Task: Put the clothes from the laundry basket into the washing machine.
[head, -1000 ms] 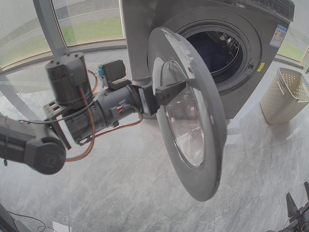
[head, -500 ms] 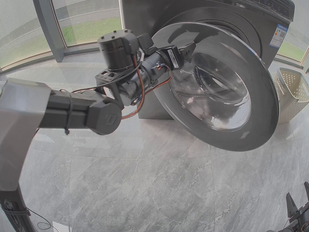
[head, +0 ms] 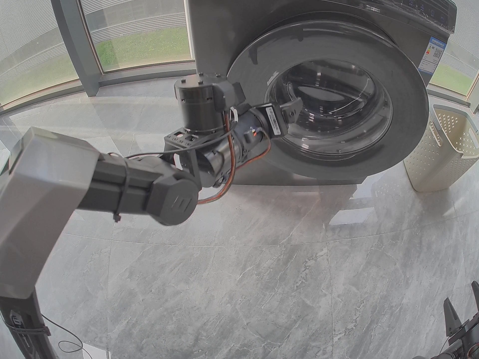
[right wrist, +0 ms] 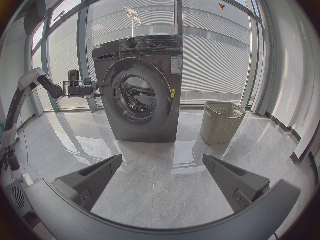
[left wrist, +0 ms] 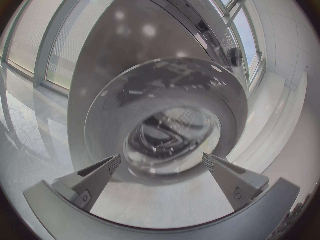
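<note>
Two arms, different poses. Left arm comes in from the near left, elbow bent, forearm running far and right toward the washing machine, with the wrist at the left rim of the door. Left end effector is released: fingers spread wide, nothing between them, aimed at the door glass. Contact with the door rim: can't tell, the wrist housing blocks the head view. Door sits against the machine front; latched or not, can't tell. Right arm is low at the near right. Right end effector is cut off by the frame corner in the head view; the right wrist view shows it released too, fingers apart and empty, over the floor, well apart from the machine. Laundry basket stands on the floor just right of the machine, upright, partly cropped at the frame edge. Its perforated wall hides most of the inside, so clothes can't be confirmed there. The door glass shows drum metal and reflections; contents behind it are hard to make out.
</note>
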Robot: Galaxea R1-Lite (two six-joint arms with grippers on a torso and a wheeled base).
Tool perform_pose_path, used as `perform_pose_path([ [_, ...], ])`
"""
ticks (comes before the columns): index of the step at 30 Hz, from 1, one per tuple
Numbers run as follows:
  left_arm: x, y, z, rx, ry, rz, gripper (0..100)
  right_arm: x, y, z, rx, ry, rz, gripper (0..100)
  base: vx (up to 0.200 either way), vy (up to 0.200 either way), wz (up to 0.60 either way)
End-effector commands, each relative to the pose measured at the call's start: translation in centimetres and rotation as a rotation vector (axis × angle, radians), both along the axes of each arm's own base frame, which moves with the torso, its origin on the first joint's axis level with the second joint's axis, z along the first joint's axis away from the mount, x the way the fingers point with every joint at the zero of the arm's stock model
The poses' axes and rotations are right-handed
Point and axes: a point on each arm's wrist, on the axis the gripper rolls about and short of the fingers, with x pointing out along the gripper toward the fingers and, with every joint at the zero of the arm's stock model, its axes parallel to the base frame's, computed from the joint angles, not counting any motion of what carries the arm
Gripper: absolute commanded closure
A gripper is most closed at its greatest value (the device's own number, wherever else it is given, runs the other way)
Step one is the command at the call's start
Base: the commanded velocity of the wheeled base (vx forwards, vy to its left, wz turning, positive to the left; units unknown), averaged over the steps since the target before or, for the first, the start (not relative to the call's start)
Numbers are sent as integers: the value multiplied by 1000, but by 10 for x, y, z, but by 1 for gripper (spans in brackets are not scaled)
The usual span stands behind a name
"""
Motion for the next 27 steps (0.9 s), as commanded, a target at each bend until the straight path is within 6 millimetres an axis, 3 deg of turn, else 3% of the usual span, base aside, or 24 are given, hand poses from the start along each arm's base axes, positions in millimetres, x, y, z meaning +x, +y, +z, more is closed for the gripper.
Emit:
perform_pose_path([
  [1,-82,34,15,50,46,-120,0,0,0,-4,-1,-2,0,0,0,0,0],
  [6,-142,70,9,112,57,-200,0,0,0,-4,0,-2,0,0,0,0,0],
  [12,-194,123,-5,193,19,-203,0,0,0,-4,-1,-2,0,0,0,0,0],
  [22,-248,186,-35,205,5,-177,0,0,0,-4,0,-2,0,0,0,0,0],
  [27,-275,223,-63,194,-2,-96,0,0,0,-4,0,-2,0,0,0,0,0],
])
